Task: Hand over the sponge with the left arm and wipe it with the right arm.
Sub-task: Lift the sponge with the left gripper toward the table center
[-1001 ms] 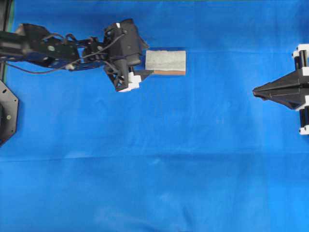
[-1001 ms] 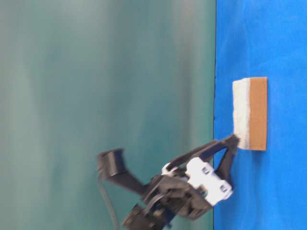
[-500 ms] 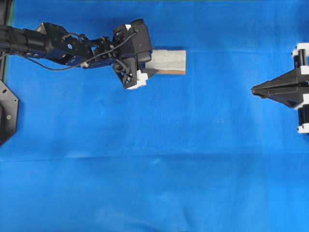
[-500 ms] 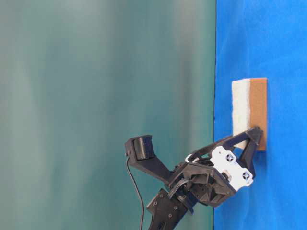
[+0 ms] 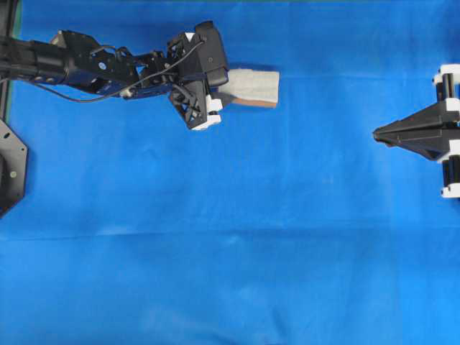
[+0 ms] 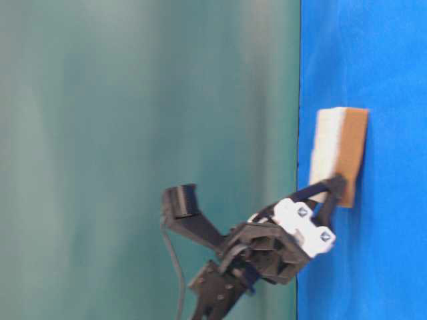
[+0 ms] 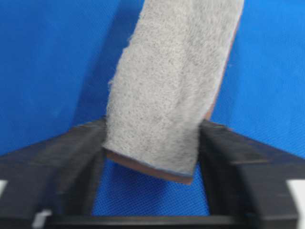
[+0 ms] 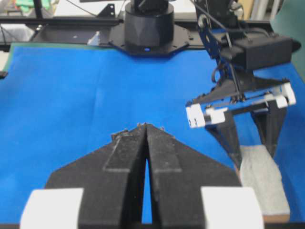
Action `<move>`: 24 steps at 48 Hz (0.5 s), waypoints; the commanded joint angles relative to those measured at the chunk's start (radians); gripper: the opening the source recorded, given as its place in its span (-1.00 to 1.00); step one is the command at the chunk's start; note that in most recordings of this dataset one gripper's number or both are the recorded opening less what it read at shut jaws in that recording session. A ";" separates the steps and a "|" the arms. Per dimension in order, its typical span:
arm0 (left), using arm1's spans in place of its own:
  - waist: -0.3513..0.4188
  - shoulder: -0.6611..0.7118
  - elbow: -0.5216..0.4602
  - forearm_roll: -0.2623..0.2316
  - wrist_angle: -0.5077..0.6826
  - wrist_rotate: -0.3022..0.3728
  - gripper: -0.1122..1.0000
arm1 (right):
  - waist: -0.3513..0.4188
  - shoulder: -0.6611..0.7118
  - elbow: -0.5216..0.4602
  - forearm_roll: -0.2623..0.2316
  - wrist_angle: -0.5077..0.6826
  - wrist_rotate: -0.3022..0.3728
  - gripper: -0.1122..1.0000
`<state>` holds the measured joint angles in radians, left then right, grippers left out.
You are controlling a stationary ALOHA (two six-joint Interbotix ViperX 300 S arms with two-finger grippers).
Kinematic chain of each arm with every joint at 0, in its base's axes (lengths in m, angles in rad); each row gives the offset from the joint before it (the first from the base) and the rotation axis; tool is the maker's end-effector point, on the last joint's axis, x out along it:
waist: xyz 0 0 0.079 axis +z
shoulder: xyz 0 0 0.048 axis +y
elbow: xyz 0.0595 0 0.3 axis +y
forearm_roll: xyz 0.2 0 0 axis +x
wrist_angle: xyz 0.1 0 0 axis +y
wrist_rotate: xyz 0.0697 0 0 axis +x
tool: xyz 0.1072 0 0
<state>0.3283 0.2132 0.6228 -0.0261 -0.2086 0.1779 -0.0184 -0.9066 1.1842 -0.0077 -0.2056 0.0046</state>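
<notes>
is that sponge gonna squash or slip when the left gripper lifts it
Probably squashes a little: the sponge looks soft and fibrous between the left gripper fingers. Its rough top likely resists slipping. Gripped at one end and already tilted, it may droop.

In the overhead view the sponge [image 5: 250, 86] is in the upper middle part of the cloth [image 5: 230, 237]. The left arm [image 5: 93, 65] comes to the sponge from its left side, and the left gripper [image 5: 223, 90] stands over the sponge's left end, one finger on each long side of it. That end is a little raised from the cloth; the other end is lower. The right gripper [image 5: 379, 134] is well apart, to the right of the sponge and a little lower in this view, pointing towards it.
</notes>
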 commanded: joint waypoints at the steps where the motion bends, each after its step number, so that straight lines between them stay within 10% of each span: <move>1: -0.020 -0.069 -0.017 -0.002 0.018 -0.002 -0.04 | -0.002 0.003 -0.025 0.000 0.002 0.002 -0.79; 24: -0.192 -0.348 -0.006 -0.003 0.225 -0.074 -0.10 | -0.052 0.015 -0.029 0.000 0.003 -0.003 -0.79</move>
<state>0.1718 -0.0844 0.6228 -0.0276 0.0077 0.1181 -0.0629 -0.9004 1.1842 -0.0077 -0.1979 0.0031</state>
